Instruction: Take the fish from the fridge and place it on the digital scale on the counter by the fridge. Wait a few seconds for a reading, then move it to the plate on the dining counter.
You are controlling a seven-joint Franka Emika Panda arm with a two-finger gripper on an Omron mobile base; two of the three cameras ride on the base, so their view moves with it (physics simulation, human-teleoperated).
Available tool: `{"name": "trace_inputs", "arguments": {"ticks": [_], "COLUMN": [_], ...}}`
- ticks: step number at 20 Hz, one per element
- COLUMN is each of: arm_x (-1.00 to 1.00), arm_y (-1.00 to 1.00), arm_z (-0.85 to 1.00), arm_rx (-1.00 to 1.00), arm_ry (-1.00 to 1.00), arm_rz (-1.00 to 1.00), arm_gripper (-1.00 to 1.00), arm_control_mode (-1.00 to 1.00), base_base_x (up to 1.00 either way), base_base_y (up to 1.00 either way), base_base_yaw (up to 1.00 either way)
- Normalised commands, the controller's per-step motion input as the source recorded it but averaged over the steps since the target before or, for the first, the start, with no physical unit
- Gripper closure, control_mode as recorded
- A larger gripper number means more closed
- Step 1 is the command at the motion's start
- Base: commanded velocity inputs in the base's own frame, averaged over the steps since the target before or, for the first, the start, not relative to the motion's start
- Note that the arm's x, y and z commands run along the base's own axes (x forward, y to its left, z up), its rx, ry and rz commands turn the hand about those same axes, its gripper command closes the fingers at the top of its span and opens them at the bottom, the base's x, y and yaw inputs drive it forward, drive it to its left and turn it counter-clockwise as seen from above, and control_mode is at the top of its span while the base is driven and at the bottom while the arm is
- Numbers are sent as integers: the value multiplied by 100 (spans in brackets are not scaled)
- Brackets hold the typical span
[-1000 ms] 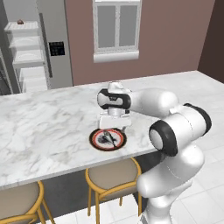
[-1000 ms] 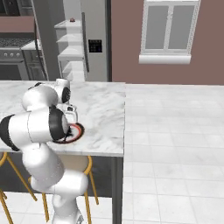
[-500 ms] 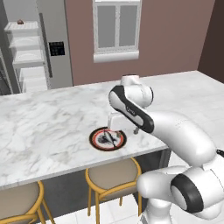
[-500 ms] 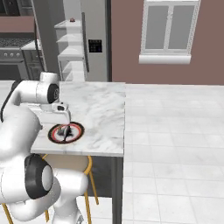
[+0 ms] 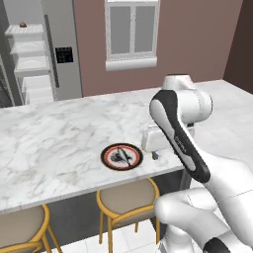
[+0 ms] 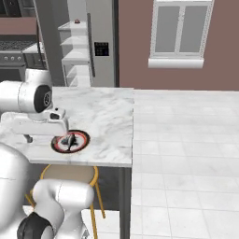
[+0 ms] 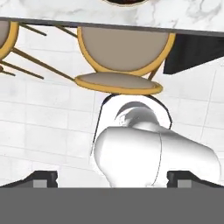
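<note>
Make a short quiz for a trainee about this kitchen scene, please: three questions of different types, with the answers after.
1. True or false: the fish lies on the plate.
2. The plate sits on: A) the dining counter, B) a stool, C) a shelf of the fridge.
3. Fill in: the gripper jaws stand ___.

Key: 1 true; 2 A; 3 open, holding nothing.

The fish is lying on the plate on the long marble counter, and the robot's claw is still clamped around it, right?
Not quite. The fish does lie on the plate on the dining counter, but the gripper has let go: it sits beside the plate, jaws open and empty. The left base view shows this.
</note>
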Motion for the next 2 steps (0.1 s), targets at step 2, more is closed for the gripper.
{"name": "trace_inputs", "arguments": {"ticks": [2], "arm_x": [-67], "arm_y": [-33], "arm_z": [89], "arm_rx": [0], "arm_ry": [0], "arm_rz": [0], "arm_gripper": [-100], "arm_control_mode": [-100], "base_base_x": [0], "base_base_y": [0], "base_base_yaw": [0]}}
